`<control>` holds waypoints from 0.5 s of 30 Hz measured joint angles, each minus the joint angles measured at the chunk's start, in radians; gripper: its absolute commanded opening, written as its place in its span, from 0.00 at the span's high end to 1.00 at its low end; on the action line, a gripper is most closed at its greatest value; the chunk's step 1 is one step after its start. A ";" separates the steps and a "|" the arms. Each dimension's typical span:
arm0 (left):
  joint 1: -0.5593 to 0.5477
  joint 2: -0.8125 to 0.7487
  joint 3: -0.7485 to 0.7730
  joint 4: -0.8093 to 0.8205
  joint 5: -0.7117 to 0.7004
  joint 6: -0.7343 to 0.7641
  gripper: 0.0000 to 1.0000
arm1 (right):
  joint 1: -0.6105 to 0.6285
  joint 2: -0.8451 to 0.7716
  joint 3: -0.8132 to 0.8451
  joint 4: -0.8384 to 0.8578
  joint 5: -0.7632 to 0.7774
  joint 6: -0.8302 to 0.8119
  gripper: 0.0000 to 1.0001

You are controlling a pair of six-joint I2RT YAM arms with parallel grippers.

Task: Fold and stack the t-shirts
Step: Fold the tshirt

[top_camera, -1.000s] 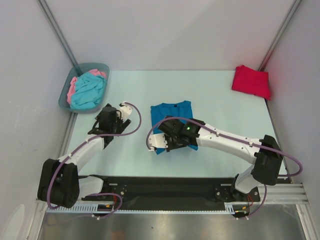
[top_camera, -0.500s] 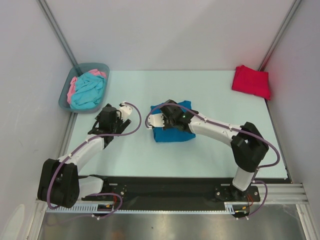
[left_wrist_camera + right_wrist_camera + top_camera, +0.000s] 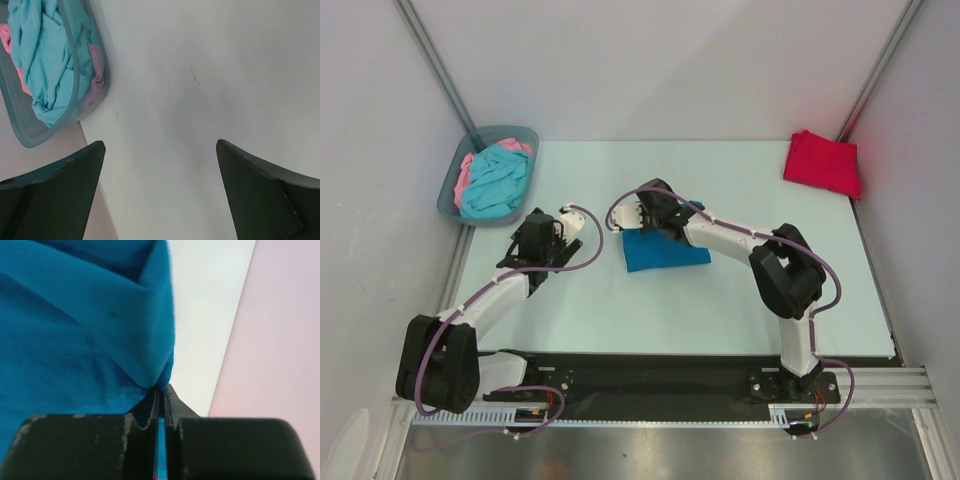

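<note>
Across the pale mint tabletop I am watching four soft cloth t-shirts sitting in three places. Far left, the grey-blue plastic bin is holding the crumpled turquoise t-shirt, with the pink t-shirt poking out beside it, both waiting unfolded. Far right, the bright red t-shirt is lying folded in the corner, well apart from everything else. Mid-tabletop, the deep blue t-shirt is lying partly folded, and that is the one being worked on.

I am judging that the fold of the blue shirt is under way. The right arm is hanging over it, and the right hand is holding one edge of the cloth up off the tabletop at the shirt's far side, toward the left. As I am reading it, the next move is calling for that edge to be carried over the rest of the shirt, laid flat with the edges lined up, and only then let go. After that the folded shirt is going to need moving onto the red one to begin the stack.

The left hand is hovering spread wide over bare tabletop near the bin, gripping nothing. Through the right wrist camera I am seeing the right hand clenched tight, its two fingers pinching a thin ridge of blue cloth between them, with the rest of the fabric draping away from the pinch.
</note>
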 measured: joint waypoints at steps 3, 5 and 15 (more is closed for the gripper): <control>0.000 0.000 0.000 0.000 0.000 0.000 0.00 | -0.007 0.027 0.033 0.008 0.000 -0.011 1.00; 0.000 0.000 0.000 0.000 -0.001 0.000 0.00 | -0.011 0.047 0.057 0.011 0.001 -0.016 1.00; 0.000 0.000 0.000 0.000 -0.001 0.000 0.00 | -0.032 0.143 0.113 0.028 0.013 -0.032 1.00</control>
